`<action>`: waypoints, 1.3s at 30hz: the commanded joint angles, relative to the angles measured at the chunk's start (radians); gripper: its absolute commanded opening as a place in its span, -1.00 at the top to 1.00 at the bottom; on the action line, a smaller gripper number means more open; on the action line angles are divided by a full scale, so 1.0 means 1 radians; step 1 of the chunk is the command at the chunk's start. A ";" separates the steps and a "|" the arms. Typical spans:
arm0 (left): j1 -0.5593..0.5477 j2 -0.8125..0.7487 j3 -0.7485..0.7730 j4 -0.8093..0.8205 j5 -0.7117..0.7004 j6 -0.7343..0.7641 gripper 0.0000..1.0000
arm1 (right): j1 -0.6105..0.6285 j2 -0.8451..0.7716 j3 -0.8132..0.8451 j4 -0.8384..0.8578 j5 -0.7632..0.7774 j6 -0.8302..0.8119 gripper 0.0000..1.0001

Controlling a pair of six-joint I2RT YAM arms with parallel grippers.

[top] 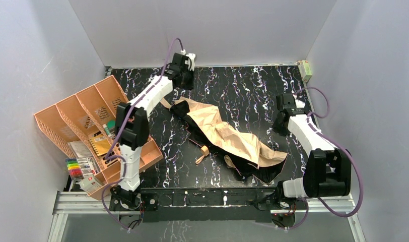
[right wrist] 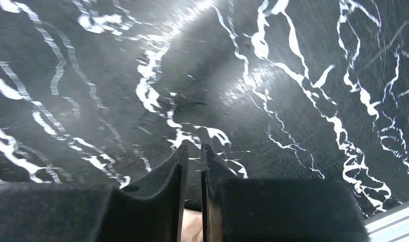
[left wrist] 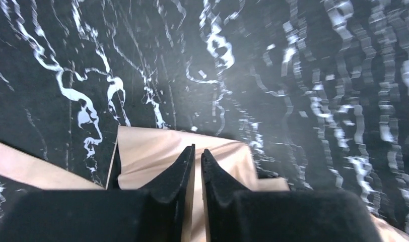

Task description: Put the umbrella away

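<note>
The umbrella (top: pixel 227 136) lies collapsed and loose across the middle of the table, tan canopy up with black lining at its edges and its small tan handle (top: pixel 203 151) towards the front. My left gripper (top: pixel 185 75) hovers past the umbrella's far-left end. In the left wrist view its jaws (left wrist: pixel 198 148) are nearly together with nothing between them, and tan canopy (left wrist: pixel 152 151) shows below. My right gripper (top: pixel 282 121) is to the right of the umbrella, over bare table. Its jaws (right wrist: pixel 192 146) stand a narrow gap apart, empty, and a scrap of tan shows low between them.
An orange desk organizer (top: pixel 91 116) with notebooks and pens leans at the left edge, with a pack of markers (top: pixel 76 169) beside it. A small box (top: pixel 305 69) sits at the back right corner. Grey walls close in the black marbled table (top: pixel 243 91) on three sides.
</note>
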 commanded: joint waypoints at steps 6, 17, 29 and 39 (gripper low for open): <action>0.032 0.213 0.143 -0.107 -0.163 0.057 1.00 | -0.062 -0.096 -0.154 -0.045 0.007 0.227 0.74; 0.041 0.251 0.024 -0.152 -0.214 0.057 1.00 | -0.062 -0.192 -0.281 -0.031 -0.162 0.281 0.75; 0.036 0.163 -0.196 -0.164 -0.104 0.041 1.00 | -0.060 -0.306 -0.433 0.050 -0.519 0.230 0.75; -0.054 -0.037 -0.486 0.000 0.136 -0.011 1.00 | -0.058 -0.303 -0.517 0.245 -0.683 0.305 0.91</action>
